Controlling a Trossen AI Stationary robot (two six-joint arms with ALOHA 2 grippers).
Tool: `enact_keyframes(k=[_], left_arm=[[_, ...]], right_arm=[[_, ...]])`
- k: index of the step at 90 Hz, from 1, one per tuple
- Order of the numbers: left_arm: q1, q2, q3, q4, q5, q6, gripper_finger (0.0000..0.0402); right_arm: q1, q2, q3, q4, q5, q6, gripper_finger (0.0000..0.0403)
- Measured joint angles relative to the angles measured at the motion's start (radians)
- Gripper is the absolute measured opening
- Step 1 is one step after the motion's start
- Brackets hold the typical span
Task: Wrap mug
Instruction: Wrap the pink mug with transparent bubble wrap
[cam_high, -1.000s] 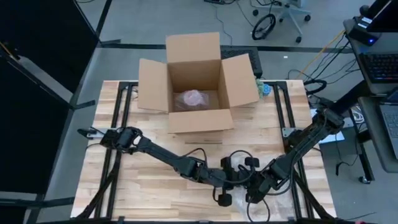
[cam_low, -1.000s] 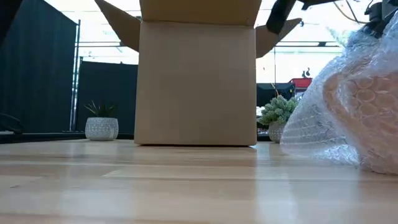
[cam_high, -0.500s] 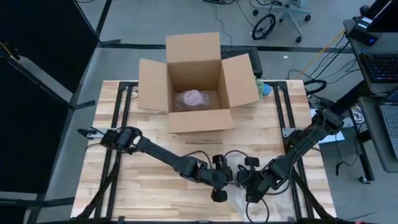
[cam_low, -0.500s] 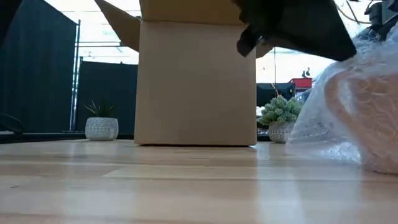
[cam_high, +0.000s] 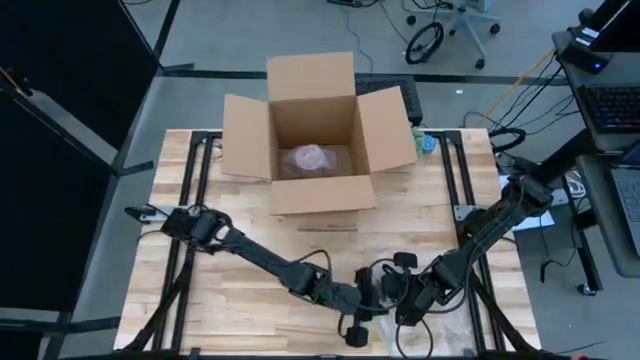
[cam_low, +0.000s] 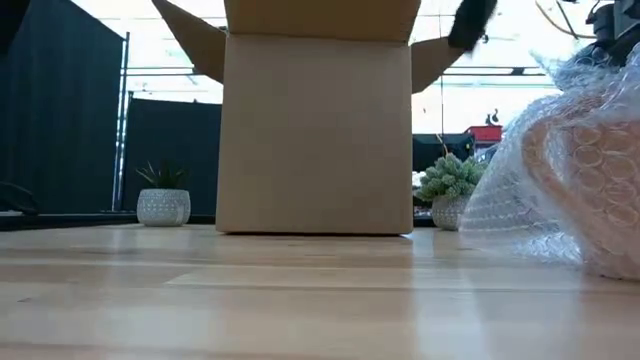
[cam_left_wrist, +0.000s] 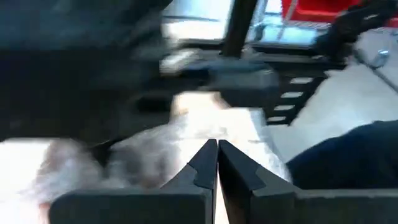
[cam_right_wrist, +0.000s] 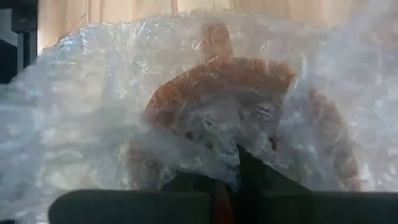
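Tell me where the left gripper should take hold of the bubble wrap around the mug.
Probably the loose bubble wrap skirt spread on the table, coming low from the box side. The mug bulges the middle, and the right gripper already pinches wrap there.

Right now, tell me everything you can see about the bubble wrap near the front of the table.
The bubble wrap is clear plastic sheeting, crumpled into a loose mound around an orange-brown mug that shows through it. It rests on the wooden table near the front edge, right of the middle. The right gripper has its jaws shut on a fold of it. The left gripper, jaws shut, is just beside it.
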Motion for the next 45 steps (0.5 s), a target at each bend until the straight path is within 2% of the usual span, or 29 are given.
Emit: enact_keyframes(k=[30,45], left_arm=[[0.070,0.017,0.002,-0.037,-0.033,-0.015,0.0000],[0.072,0.075,0.006,-0.010,-0.021,-0.045,0.0000]], right_arm=[[-0.001,-0.001,0.000,-0.004,-0.018,0.010,0.0011],[-0.006,-0.001,0.000,-0.010,-0.034,0.009,0.0011]])
